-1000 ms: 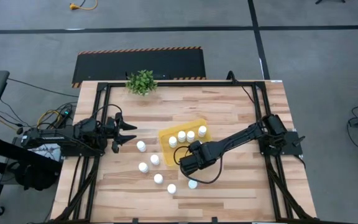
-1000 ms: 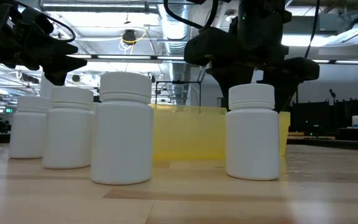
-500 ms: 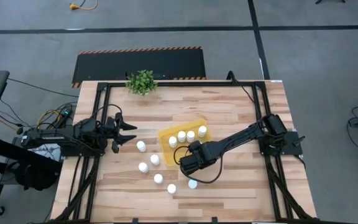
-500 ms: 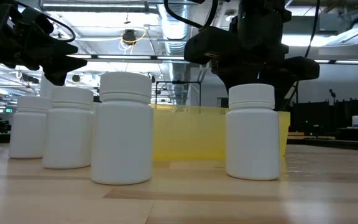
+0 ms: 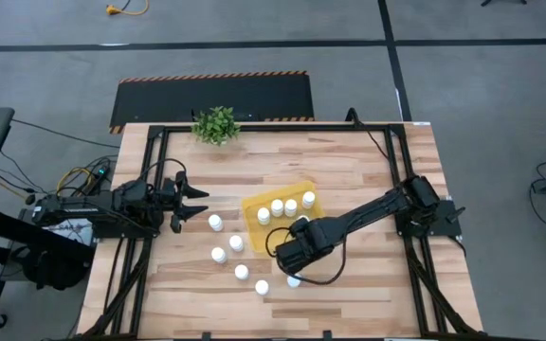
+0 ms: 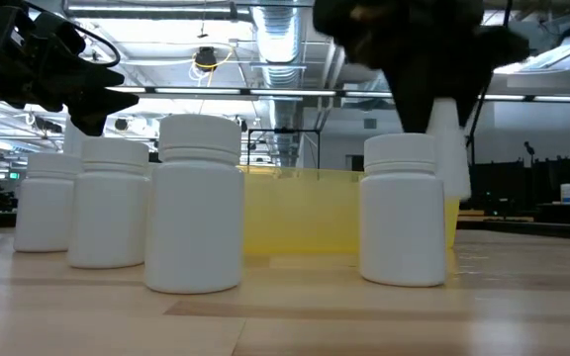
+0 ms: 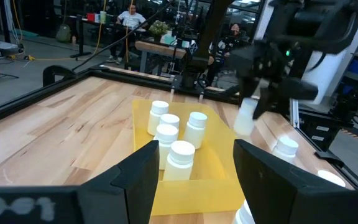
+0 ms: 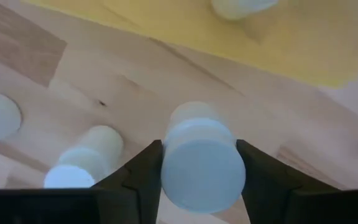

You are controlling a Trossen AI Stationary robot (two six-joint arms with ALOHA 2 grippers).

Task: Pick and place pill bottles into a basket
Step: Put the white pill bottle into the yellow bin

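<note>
**R gripper has a bottle clamped, lifted off the table beside the basket**

Held pill bottle [image 8: 199,155]: pinched betw. the right gripper [image 8: 197,163]'s two dark fingers [image 8: 143,171], cap toward the wrist cam, table planks visible under it. Low view shows it as a white bottle [image 6: 447,148] hanging below the dark gripper body, tilted, clear of the table top, behind the nearest standing bottle. Left wrist view catches the same bottle [image 7: 246,116] in the air just beside the basket's edge, on the R arm's side.

Basket [image 5: 254,210]: yellow, shallow, near table centre, set at an angle. Four bottles upright inside in a row [image 5: 291,206]; left wrist view seems to show a fifth [image 7: 181,160] in there too.

Loose bottles on the wood, toward the near-left of the basket: one by the basket's left edge [image 5: 215,223], one touching/just beside its lower corner [image 5: 236,242], others [image 5: 218,255], [image 5: 242,272], [image 5: 262,287], and one partly under the R gripper [image 5: 293,280]. All upright as far as I can tell.

R gripper in high view [image 5: 290,254] sits over the basket's near corner, arm reaching in from the right rail.

Left gripper [image 5: 200,203]: parked at the table's left edge, well apart from the bottles, jaws apart w/ nothing betw. them.

Small green plant [image 5: 216,124] at the far edge. Wooden table [image 5: 368,170] in a black frame.
</note>
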